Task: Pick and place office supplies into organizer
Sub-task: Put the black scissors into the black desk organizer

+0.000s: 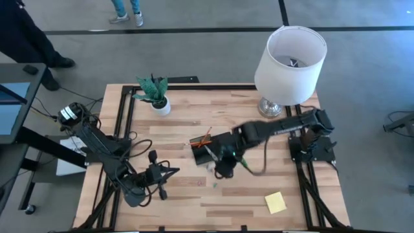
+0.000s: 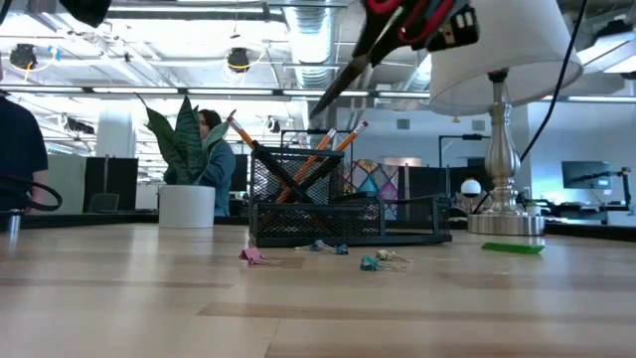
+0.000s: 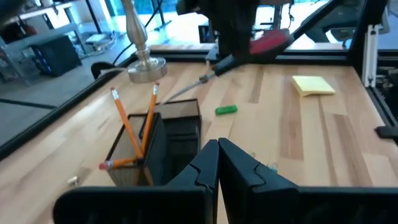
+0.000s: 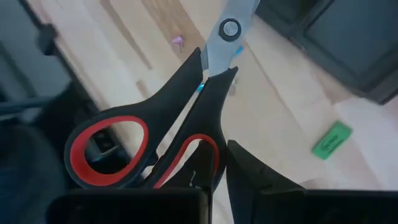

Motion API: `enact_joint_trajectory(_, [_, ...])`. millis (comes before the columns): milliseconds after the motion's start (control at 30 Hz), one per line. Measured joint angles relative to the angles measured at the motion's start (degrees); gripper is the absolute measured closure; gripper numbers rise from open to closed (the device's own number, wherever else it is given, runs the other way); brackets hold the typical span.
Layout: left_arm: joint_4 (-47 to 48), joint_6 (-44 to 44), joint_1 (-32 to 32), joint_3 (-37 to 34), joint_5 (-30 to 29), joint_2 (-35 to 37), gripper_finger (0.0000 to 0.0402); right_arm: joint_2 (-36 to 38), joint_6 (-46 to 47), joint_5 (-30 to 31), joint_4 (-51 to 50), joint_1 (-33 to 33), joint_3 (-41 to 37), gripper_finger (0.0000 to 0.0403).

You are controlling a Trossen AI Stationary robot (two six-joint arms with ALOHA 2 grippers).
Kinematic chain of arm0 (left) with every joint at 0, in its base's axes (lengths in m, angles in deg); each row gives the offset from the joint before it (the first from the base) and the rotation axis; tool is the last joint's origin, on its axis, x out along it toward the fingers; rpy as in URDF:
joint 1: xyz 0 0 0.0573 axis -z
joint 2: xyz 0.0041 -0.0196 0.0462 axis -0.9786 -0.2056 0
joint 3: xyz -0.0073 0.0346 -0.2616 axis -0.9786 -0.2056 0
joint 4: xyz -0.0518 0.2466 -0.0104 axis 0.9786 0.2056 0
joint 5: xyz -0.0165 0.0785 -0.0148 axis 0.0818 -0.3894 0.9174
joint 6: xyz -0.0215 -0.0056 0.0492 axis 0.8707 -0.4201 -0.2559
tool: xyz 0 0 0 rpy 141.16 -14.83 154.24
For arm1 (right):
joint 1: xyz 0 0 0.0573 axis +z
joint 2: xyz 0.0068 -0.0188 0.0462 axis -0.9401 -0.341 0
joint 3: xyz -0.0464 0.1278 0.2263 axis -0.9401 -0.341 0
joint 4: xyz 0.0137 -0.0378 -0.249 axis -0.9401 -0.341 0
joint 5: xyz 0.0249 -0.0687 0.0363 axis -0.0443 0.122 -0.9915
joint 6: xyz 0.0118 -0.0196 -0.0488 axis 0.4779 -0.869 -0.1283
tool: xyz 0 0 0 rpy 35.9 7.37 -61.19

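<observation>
Scissors (image 4: 149,140) in right tool (image 4: 214,180)

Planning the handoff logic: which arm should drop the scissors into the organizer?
Right. The right gripper is shut on the scissors, held in the air over the organizer. The left gripper is shut, holds nothing, and sits near the table's front left.

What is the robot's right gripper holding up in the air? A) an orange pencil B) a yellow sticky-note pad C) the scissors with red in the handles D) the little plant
C: the right wrist view shows the right gripper shut on the scissors by their black-and-red handles, and the low view shows them lifted above the organizer.
</observation>
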Motion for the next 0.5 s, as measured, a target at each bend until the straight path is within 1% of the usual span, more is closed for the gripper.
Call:
enact_joint_trajectory(33, [0.8,0.7,0.0,0.0,0.0,0.0,0.0401,0.0,0.0,-2.4,0.0,-1.4,0.0,0.0386])
enact_joint_trajectory(100, [2.1,1.5,0.0,0.0,-0.1,0.0,0.0401,0.0,0.0,-5.5,0.0,-4.0,0.0,0.0386])
enact_joint_trajectory(267, [3.6,1.6,0.0,0.0,-0.2,0.0,0.0401,0.0,-0.1,-8.3,0.2,-9.6,0.0,0.0386])
enact_joint_trajectory(400, [4.4,3.2,0.0,0.0,-0.2,0.1,0.0401,0.0,1.0,-14.6,0.9,-12.4,0.0,0.0386])
enact_joint_trajectory(500, [4.5,4.1,0.0,0.0,-0.3,0.2,0.0401,0.0,2.8,-18.8,3.3,-13.4,0.0,0.0386])
